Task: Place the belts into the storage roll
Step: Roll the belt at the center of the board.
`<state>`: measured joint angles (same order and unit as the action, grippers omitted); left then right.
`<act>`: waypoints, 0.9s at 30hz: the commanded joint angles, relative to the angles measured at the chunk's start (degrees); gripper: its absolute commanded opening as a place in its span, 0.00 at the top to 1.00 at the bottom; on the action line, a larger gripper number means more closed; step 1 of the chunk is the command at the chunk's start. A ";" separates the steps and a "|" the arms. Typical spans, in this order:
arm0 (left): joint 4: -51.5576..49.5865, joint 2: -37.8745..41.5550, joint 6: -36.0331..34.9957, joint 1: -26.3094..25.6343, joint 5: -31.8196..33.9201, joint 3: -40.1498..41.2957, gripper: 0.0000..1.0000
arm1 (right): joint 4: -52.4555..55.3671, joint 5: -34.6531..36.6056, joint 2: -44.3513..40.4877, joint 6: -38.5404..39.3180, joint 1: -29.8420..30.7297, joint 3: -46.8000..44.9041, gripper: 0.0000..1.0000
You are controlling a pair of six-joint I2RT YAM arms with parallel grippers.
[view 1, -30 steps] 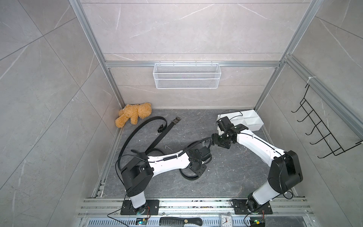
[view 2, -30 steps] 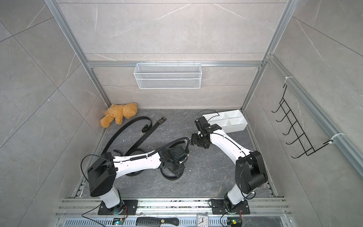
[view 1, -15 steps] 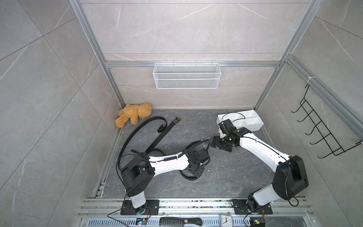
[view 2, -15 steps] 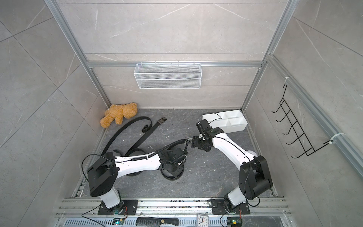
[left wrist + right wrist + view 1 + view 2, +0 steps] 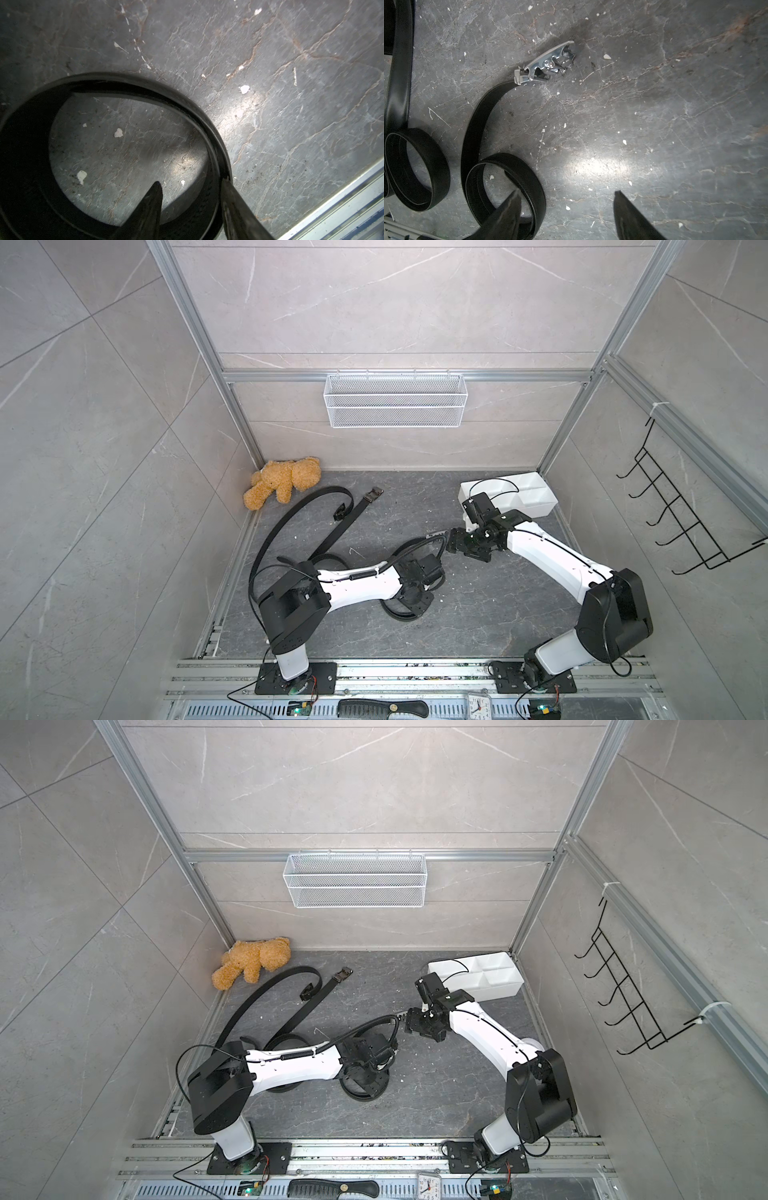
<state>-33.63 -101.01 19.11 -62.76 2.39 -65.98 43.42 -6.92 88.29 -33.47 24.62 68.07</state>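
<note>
1. Grey marble-look floor boxed in by pale tiled walls and aluminium framing. Up on the back wall, white wire-mesh basket; on the right-hand wall, black wire hook rack; dumped in the far left corner, fuzzy brown teddy bear.
2. Shallow white plastic tray with four compartments: tucked into the far right corner, just behind the right arm's wrist.
3. Long black belt: on the floor at the left, sweeping in a big arc from beside the left arm's base toward the teddy, dark buckle at the far end. Second black belt, mostly straight: right beside it, running from a loose curl near the left arm out to its own dark buckle.
4. Third black belt, wound into a ring: standing on edge on the floor mid-cell, well apart from the tray (all three out on the floor, for the record). Shiny silver buckle at its loose end, lying on the floor in the right wrist view.
5. Left gripper: down over that ring, straddling its wall, one finger inside the loop, the other outside and touching the strap. Jaws partway apart, floor showing between inner finger and strap, so not pinching anything.
6. Right gripper: hovering above the floor between ring and tray, jaws spread wide, the ring's edge and bare floor showing between the fingers, gripping nothing.
</note>
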 commanded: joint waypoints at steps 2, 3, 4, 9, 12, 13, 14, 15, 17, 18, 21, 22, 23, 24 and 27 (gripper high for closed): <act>-0.81 -1.85 0.88 -0.15 -0.63 -1.13 0.54 | -0.42 -0.17 -1.65 -0.56 0.09 -0.66 0.29; -0.83 -2.04 0.98 -0.12 -0.31 -1.13 0.55 | -0.60 -0.23 -1.48 -0.58 0.04 -0.73 0.29; -0.88 -2.08 1.21 -0.16 -0.01 -0.96 0.56 | -0.90 -0.29 -1.23 -0.47 0.11 -0.75 0.29; -1.16 -1.84 2.36 -0.11 1.52 0.33 0.74 | -1.29 -0.99 3.37 1.15 0.84 1.89 0.29; -0.16 -0.73 3.23 -0.09 1.91 1.92 0.82 | -0.05 -0.69 8.26 1.62 1.14 6.15 0.29; 0.02 -0.45 3.54 -0.11 2.08 2.28 0.86 | -0.09 -0.80 9.70 1.03 1.36 7.26 0.29; 0.34 -0.06 3.70 -0.10 2.26 2.66 0.89 | -0.37 -1.12 11.27 -0.10 1.39 8.42 0.29; 0.51 0.15 3.82 -0.10 2.35 2.97 0.93 | -1.35 -2.18 12.74 -1.34 1.44 9.36 0.29; 0.88 0.45 4.08 -0.09 2.44 3.59 0.97 | -2.92 -3.69 15.80 -3.42 1.48 11.49 0.29; 1.12 0.49 4.18 -0.16 2.54 3.89 1.00 | -3.54 -4.40 17.82 -4.45 1.70 12.70 0.29; 1.47 0.81 4.25 -0.15 2.75 4.86 1.00 | -4.14 -5.34 23.29 -6.73 2.52 17.68 0.29; 1.59 1.05 4.19 -0.16 2.79 5.13 1.00 | -4.34 -5.30 24.72 -7.11 3.00 19.01 0.29; 1.55 1.32 4.13 -0.17 2.76 5.43 1.00 | -4.10 -5.27 26.13 -7.59 3.50 20.64 0.29; 1.55 1.64 4.01 -0.10 2.79 5.66 1.00 | -3.36 -5.36 27.70 -7.97 4.27 22.40 0.29; 1.03 1.86 3.65 -0.11 3.39 6.02 1.00 | -1.07 -5.39 31.85 -9.28 6.58 26.32 0.29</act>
<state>-29.23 -100.53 22.39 -62.87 4.16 -61.30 40.12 -11.42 117.03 -40.14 28.84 90.98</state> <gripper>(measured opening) 0.070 0.713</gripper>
